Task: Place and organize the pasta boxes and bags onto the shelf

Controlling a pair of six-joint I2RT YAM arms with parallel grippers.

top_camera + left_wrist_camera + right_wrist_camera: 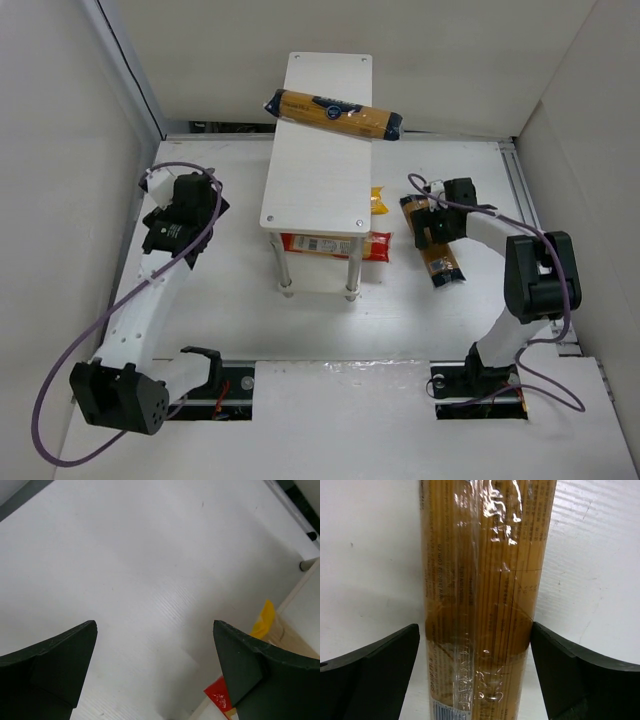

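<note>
Three pale walls [60, 110], white table [420, 320], shelf [320, 170]

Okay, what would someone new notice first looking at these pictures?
Probably the golden-brown pasta bag lying askew across the far end of the shelf, one end overhanging to the right. Next, the right gripper, open, straddling a second golden-brown pasta bag on the table right of the shelf. A red pack lies beneath the top board.

Wide-open jaws over white table [125, 565], yellow pack [264, 620], red pack [218, 696] at right
</note>
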